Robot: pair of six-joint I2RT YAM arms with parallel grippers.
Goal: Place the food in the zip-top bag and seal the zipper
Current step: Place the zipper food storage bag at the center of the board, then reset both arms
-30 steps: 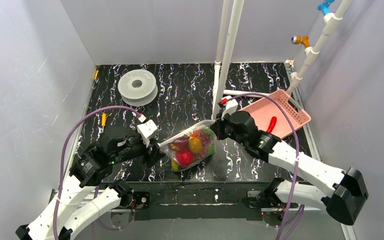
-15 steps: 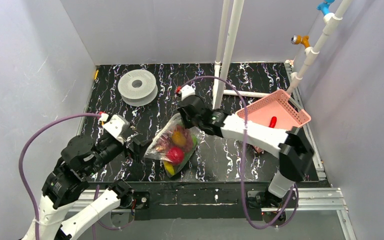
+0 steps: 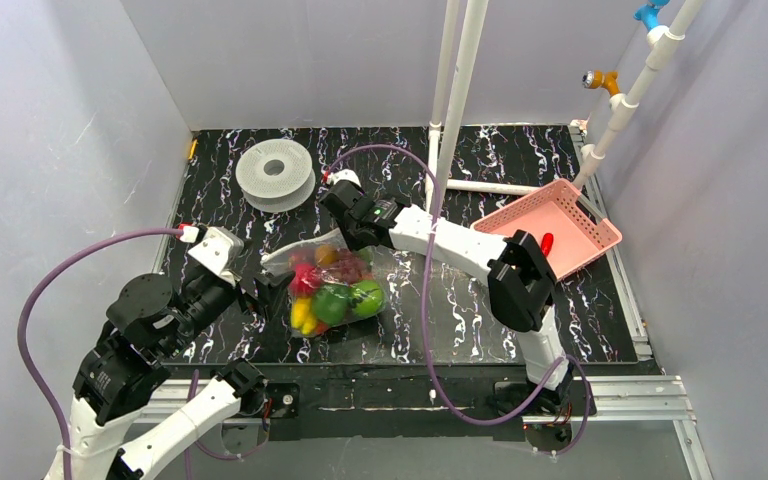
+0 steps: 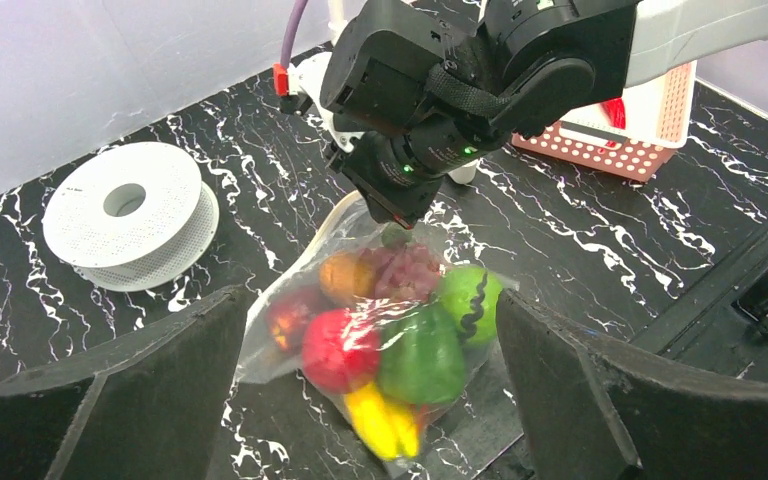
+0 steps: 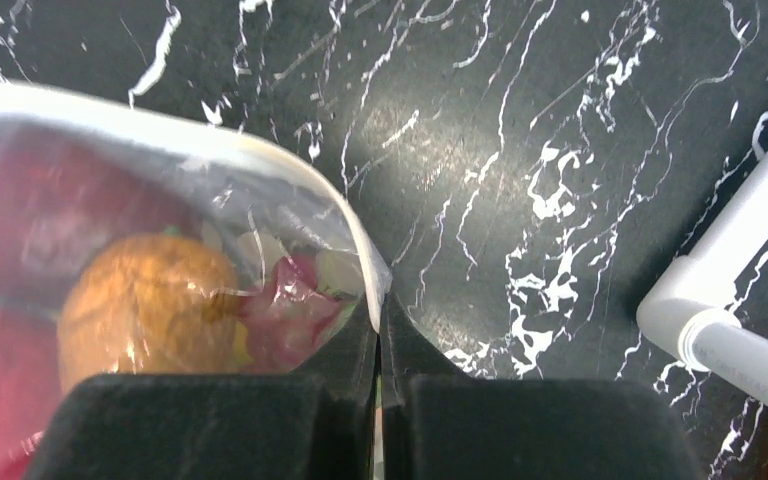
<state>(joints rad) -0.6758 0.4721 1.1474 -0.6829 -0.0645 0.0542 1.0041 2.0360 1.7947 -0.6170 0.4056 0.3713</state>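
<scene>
The clear zip-top bag lies on the black marbled table, holding the food: red, green, yellow, orange and purple toy pieces. My right gripper is shut on the bag's far top corner, pinching the end of the whitish zipper between its fingertips. My left gripper stands wide open just left of the bag. In the left wrist view its fingers frame the bag without touching it. One more red food piece lies in the pink basket.
The tilted pink basket sits at the right. A grey-white spool stands at the back left. White pipes rise behind the bag, and one crosses the table close to my right gripper.
My right gripper has swung left and back, dragging the bag by its corner. My left gripper has opened wide, let go of the bag's edge and drawn back to the left.
</scene>
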